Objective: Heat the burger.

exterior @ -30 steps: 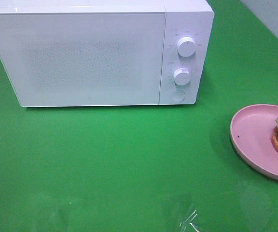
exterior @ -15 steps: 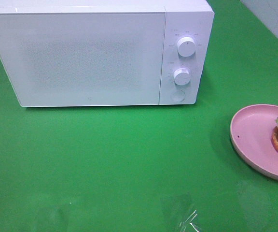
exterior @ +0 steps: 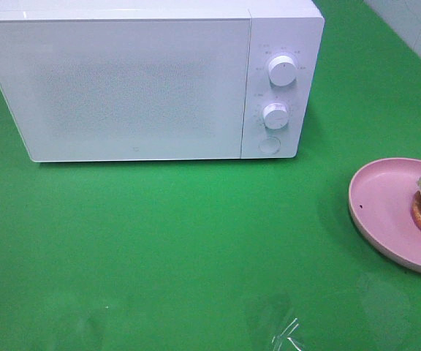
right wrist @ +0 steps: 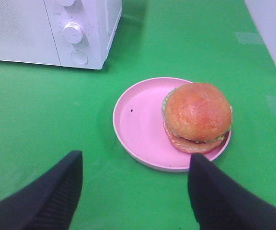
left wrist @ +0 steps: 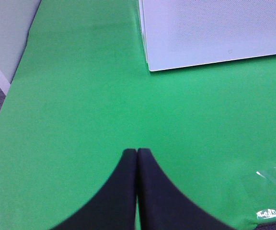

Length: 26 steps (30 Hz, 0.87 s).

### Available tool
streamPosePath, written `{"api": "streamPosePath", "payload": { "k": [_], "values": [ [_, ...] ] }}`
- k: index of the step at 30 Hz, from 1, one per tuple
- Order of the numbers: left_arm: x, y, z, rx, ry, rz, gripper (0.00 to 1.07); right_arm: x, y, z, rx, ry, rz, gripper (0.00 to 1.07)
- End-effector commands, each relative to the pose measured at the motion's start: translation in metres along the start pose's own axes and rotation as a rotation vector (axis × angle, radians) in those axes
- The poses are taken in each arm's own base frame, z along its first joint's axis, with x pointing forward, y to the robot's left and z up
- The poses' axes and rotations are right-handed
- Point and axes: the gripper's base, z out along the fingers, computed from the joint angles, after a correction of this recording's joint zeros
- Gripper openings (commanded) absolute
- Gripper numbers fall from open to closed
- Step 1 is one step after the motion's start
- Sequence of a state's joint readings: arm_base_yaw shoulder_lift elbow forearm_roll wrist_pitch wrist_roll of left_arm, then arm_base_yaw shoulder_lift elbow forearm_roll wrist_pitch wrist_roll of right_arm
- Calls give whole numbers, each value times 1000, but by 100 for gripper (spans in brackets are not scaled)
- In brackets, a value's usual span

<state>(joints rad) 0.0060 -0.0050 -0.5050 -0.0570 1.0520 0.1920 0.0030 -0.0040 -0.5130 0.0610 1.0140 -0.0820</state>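
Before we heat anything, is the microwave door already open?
No, the microwave door sits flush and closed, and the burger rests on the pink plate.

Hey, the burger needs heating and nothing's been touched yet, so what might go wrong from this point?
1. The microwave door is shut, so it must be opened before anything goes in.
2. The burger sits off-centre, near one rim of the pink plate; lifting the plate by its far edge could tip it or let the burger slide.
3. The open right claw would likely squash the soft bun if it closes hard.
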Motion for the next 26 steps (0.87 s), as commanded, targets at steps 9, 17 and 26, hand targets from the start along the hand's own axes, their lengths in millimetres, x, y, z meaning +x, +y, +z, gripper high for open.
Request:
{"api": "streamPosePath", "payload": {
  "k": [9, 17, 26],
  "values": [
    [1, 0, -4, -5, -35, 5, 0, 2, 1, -2, -4, -30, 7, 64],
    [1, 0, -4, -5, -35, 5, 0, 2, 1, -2, -4, -30, 7, 64],
    [1, 0, -4, -5, -35, 5, 0, 2, 1, -2, -4, -30, 5, 64]
  ]
}}
